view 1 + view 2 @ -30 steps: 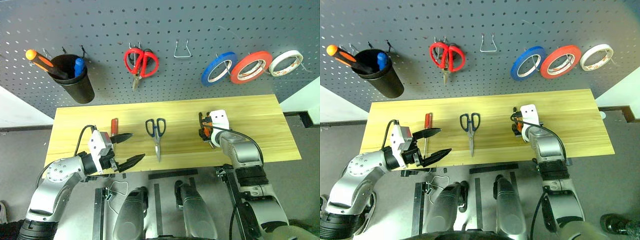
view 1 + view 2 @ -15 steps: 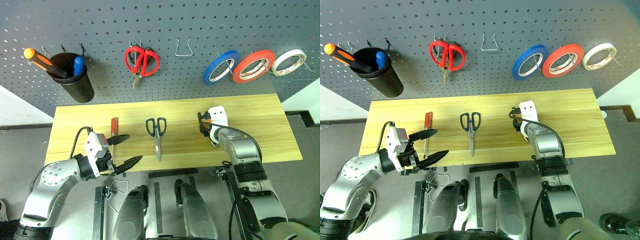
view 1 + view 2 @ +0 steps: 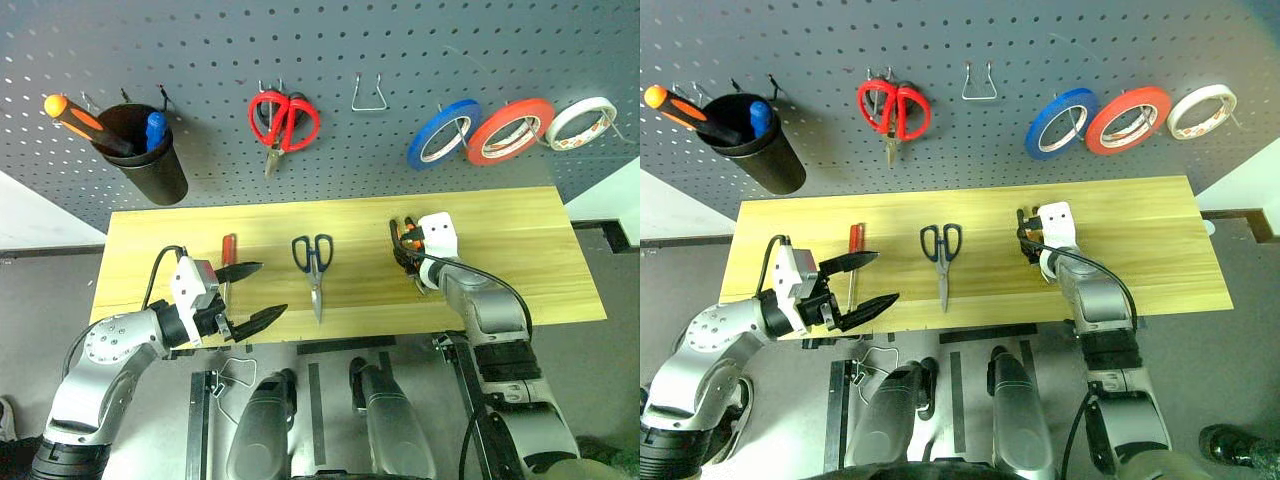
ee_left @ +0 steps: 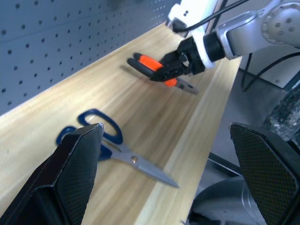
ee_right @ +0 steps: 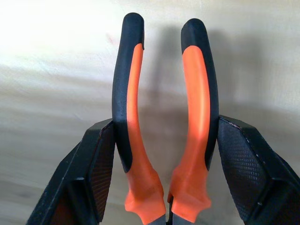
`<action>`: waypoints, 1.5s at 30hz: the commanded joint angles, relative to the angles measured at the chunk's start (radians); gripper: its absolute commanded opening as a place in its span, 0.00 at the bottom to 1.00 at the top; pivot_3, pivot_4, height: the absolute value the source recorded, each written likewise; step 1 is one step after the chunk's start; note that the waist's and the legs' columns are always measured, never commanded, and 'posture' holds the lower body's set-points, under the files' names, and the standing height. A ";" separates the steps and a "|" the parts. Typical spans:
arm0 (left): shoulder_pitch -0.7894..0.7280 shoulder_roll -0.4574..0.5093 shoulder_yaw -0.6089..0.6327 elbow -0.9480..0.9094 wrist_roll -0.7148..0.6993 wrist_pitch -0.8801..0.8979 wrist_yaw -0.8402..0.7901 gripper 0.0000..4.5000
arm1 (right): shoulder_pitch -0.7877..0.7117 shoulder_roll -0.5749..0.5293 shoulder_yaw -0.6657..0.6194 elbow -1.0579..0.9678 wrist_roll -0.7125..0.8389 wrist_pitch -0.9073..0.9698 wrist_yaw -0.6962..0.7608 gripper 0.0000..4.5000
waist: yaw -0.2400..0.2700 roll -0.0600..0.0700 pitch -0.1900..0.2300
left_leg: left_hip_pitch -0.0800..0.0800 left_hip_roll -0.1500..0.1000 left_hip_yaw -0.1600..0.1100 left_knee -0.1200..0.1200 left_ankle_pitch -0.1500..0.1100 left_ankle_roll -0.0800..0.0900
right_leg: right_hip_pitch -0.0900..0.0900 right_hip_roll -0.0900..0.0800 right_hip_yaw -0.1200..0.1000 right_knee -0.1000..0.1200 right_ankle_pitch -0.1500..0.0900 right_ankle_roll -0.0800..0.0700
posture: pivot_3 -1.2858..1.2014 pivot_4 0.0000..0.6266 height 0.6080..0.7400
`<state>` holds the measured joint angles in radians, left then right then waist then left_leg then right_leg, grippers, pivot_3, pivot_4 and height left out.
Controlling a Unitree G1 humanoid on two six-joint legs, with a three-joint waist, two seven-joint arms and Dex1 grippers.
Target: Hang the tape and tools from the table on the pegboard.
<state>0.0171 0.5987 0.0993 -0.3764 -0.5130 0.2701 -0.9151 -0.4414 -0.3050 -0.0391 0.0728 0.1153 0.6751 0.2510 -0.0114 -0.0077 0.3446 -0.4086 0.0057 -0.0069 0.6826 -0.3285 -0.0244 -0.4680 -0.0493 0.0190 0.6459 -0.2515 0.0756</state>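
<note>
My right gripper (image 3: 408, 250) is shut on the pliers (image 5: 133, 93), its fingers pressing the orange-and-black handles from both sides. The pliers (image 4: 152, 65) hang a little above the table (image 3: 520, 230), right of centre, with their shadow under them. The blue-handled scissors (image 3: 314, 262) lie flat mid-table. The small red-handled screwdriver (image 3: 229, 250) lies to their left. Just in front of the screwdriver, my left gripper (image 3: 272, 290) stands open and holds nothing. The red tape (image 3: 510, 131) hangs on the pegboard (image 3: 200, 40), at its right.
On the pegboard hang red-handled scissors (image 3: 283, 122), a blue ring (image 3: 442, 133) and a white ring (image 3: 586, 122). A bare wire hook (image 3: 368, 96) sits between them. At the left, a black cup (image 3: 150, 160) holds an orange-handled screwdriver (image 3: 75, 118).
My right gripper has closed on the pliers and raised them slightly off the table, tipping up. The left gripper has stayed where it was.
</note>
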 commanded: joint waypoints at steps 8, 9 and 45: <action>-0.023 -0.019 0.017 0.037 -0.020 -0.033 -0.019 1.00 | 0.107 -0.037 -0.097 -0.424 0.232 -0.094 0.209 0.64 | -0.001 0.000 0.000 | 0.000 0.000 0.000 0.000 0.001 -0.001 | 0.000 0.001 0.000 0.001 0.000 0.000 | 0.56 0.54 1.00; -0.029 -0.024 0.022 0.044 -0.024 -0.038 -0.018 1.00 | 0.111 -0.037 -0.112 -0.466 0.266 -0.094 0.224 0.64 | 0.001 0.000 0.000 | 0.000 0.000 0.000 0.000 0.001 -0.001 | 0.000 0.001 0.000 0.001 0.000 0.000 | 0.56 0.53 1.00; -0.068 -0.159 0.036 0.127 -0.006 -0.211 0.041 1.00 | -0.570 0.127 0.020 -0.138 0.186 -0.434 0.063 0.64 | -0.007 -0.004 -0.003 | -0.001 0.000 0.001 0.003 0.007 -0.011 | -0.001 0.001 -0.004 0.005 0.001 0.000 | 0.55 0.46 1.00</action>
<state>-0.0696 0.4392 0.1307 -0.2303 -0.5133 0.0787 -0.8715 -0.9769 -0.1907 -0.0157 -0.0366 0.3101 0.2890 0.3179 -0.0180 -0.0120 0.3420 -0.4092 0.0056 -0.0063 0.6860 -0.3218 -0.0357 -0.4689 -0.0483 0.0152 0.6507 -0.2510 0.0756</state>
